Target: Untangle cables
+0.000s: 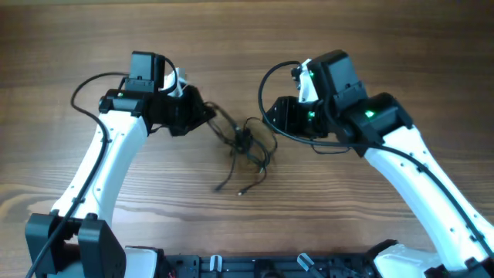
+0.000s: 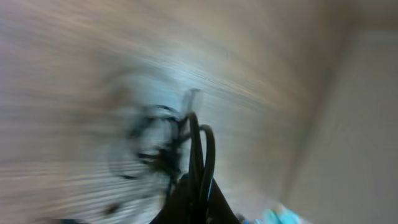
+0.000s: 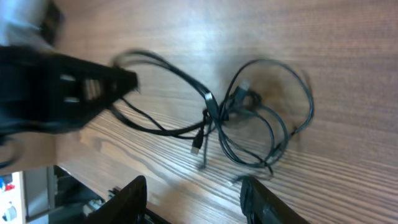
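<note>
The left pincer [image 1: 207, 115] sat clamped on strands of the cables [image 1: 247, 147], a thin dark knot of loops on the wooden table [image 1: 231, 31]; beyond that knot, the right pincer [image 3: 194, 190] stood with its jaws apart.

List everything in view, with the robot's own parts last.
cables: a few in one tangle, exact count unclear, dark grey-black, mid-table between the two grippers
table: one, brown wood grain, under everything
base frame: one, black, along the bottom edge of the overhead view
arm wires: one loop on each arm, black, thicker than the cables
left arm: one, white with black joints, reaching in from the lower left
right arm: one, white with black joints, reaching in from the lower right
left gripper: one, black, shut on strands at the tangle's left side
right gripper: one, black, open, above the table to the right of the tangle, holding nothing
</note>
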### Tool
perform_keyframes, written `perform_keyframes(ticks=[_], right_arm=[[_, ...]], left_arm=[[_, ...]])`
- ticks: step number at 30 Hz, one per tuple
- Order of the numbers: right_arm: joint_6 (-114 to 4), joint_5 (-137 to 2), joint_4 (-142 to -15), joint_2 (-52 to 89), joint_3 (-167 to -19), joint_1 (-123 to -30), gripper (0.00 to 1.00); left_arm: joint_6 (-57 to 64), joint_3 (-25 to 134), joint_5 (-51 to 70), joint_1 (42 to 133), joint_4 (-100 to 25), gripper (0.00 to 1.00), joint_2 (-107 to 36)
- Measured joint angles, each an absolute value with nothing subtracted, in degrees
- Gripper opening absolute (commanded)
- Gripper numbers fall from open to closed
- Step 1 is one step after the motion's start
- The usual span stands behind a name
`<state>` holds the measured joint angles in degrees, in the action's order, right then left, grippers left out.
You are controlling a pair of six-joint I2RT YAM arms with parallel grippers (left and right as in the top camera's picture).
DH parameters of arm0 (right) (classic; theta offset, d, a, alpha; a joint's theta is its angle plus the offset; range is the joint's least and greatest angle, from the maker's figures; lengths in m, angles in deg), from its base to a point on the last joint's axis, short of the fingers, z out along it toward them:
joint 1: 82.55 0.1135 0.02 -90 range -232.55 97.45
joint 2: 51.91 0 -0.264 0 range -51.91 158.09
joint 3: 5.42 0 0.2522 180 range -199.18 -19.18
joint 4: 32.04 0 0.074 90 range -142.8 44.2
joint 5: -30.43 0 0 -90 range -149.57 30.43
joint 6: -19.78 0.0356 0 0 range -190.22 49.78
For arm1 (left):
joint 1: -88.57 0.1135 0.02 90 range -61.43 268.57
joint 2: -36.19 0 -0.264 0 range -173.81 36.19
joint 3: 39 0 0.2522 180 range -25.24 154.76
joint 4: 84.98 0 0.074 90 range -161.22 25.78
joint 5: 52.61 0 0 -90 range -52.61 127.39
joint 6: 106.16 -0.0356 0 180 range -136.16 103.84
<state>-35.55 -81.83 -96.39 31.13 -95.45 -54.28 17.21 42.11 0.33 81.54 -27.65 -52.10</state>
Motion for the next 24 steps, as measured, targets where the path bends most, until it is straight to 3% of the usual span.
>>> perform_keyframes(ticks=[3,4,6,17,21,24], right_arm=[[-35.55,-82.02,-96.35,34.23,-95.41,-52.40,0.46],[-35.57,-82.02,-96.15,35.83,-95.38,-51.11,0.33],[-35.37,-81.96,-95.85,38.58,-95.38,-49.06,0.22],[-32.27,-78.57,-92.61,51.52,-95.28,-45.12,0.24],[-32.58,-78.79,-89.75,52.83,-95.19,-45.12,0.35],[-33.01,-78.81,-87.21,52.83,-95.17,-45.12,0.37]], left_arm=[[16.47,42.11,-5.55,81.52,-28.37,0.04,-52.10],[16.33,42.11,-6.08,81.52,-28.35,0.04,-52.10],[15.99,42.11,-7.30,81.52,-27.34,0.04,-52.10],[15.83,42.11,-1.00,81.52,-22.38,0.05,-52.10],[15.81,42.11,0.31,81.52,-22.38,0.05,-52.10],[15.81,42.11,0.57,81.52,-22.38,0.05,-52.10]])
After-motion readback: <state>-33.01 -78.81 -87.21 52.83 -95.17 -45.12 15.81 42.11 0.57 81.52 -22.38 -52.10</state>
